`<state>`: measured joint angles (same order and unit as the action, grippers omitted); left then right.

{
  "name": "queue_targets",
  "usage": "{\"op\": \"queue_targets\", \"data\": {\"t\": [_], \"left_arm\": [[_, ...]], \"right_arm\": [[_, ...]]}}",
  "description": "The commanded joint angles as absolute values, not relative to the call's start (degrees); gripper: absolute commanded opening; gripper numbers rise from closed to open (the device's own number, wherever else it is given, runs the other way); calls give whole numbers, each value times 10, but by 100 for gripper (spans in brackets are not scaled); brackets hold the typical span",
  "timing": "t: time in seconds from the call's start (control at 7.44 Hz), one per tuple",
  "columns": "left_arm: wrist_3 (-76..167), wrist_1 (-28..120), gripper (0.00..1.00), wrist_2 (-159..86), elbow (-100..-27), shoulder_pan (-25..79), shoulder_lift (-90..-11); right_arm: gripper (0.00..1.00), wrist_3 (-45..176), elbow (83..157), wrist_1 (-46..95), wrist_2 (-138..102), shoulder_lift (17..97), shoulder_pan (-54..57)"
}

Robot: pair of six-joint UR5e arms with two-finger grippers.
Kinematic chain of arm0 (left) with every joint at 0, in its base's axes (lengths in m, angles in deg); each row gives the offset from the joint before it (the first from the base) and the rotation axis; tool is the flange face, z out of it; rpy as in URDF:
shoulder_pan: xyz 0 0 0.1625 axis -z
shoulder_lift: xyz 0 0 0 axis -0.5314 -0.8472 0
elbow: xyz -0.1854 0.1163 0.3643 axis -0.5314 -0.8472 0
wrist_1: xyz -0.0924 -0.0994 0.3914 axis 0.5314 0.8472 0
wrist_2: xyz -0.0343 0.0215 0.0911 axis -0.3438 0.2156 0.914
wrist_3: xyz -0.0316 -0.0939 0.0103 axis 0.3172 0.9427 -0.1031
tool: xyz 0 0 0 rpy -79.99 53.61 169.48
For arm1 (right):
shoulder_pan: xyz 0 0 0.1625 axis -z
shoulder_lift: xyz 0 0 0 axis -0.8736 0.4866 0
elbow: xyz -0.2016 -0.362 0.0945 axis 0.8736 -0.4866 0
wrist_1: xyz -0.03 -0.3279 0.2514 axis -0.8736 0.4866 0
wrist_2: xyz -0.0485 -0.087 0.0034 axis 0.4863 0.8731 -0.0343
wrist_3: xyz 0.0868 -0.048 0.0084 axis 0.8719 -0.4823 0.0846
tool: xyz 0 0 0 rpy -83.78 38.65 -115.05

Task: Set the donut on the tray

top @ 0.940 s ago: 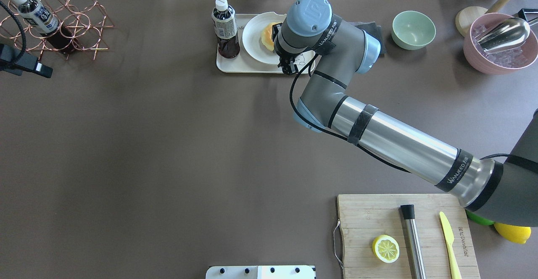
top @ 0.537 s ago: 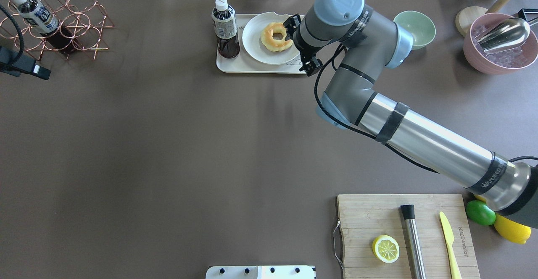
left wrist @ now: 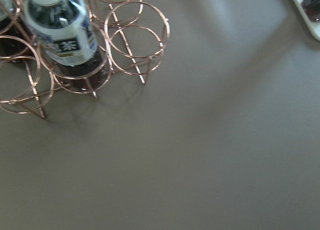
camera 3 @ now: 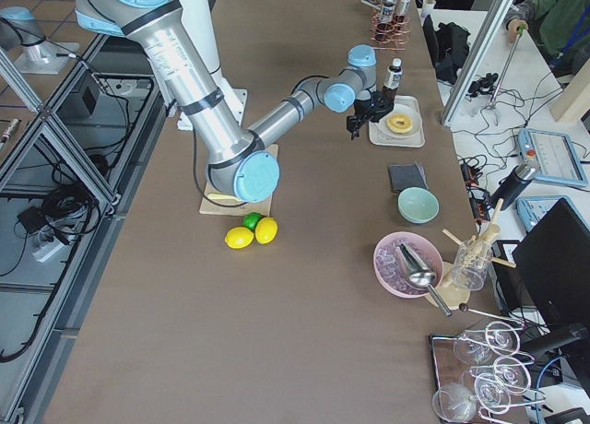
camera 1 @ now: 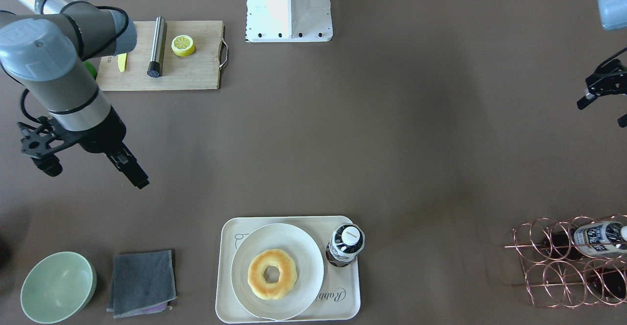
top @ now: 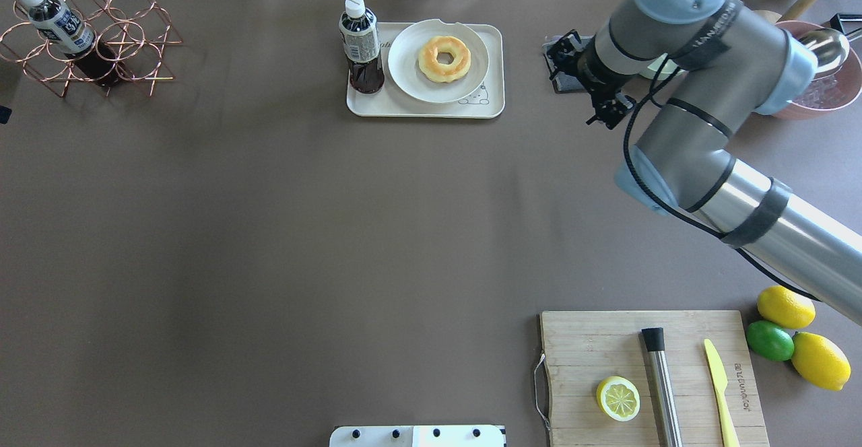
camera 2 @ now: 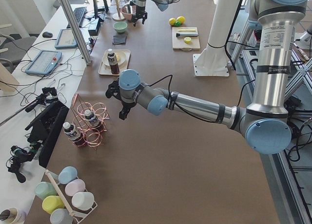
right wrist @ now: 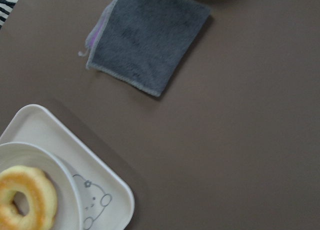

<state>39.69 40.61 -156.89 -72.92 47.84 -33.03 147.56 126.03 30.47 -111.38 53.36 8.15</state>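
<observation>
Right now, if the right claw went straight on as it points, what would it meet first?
Most likely the bare brown tabletop, between the folded grey cloth and the cream rabbit-print tray. The right claw tilts downward and its wrist camera centres there; depth is unclear.

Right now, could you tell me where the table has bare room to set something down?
The wide stretch between the tray and the wooden cutting board is bare. The tray itself is crowded: plate with donut, and drink bottle.

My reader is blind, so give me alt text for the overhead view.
A glazed ring donut lies on a white plate on a cream rabbit tray, beside an upright bottle. The right gripper hovers off to the tray's right, apart from it.
</observation>
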Motion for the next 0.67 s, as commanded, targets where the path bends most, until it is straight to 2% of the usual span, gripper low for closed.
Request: {"op": "queue_targets", "data": {"t": [0.0, 0.27, 0.54], "left_arm": [[245, 375, 100, -1567, -650, 541, -332], [124, 286, 100, -1547, -640, 578, -336], [80, 207, 100, -1542, -632, 606, -342]], "right_arm": [[100, 1218, 1334, 314, -1144, 708, -25], [100, 981, 1329, 324, -1176, 784, -135], [100, 724, 1324, 425, -1174, 801, -234]]}}
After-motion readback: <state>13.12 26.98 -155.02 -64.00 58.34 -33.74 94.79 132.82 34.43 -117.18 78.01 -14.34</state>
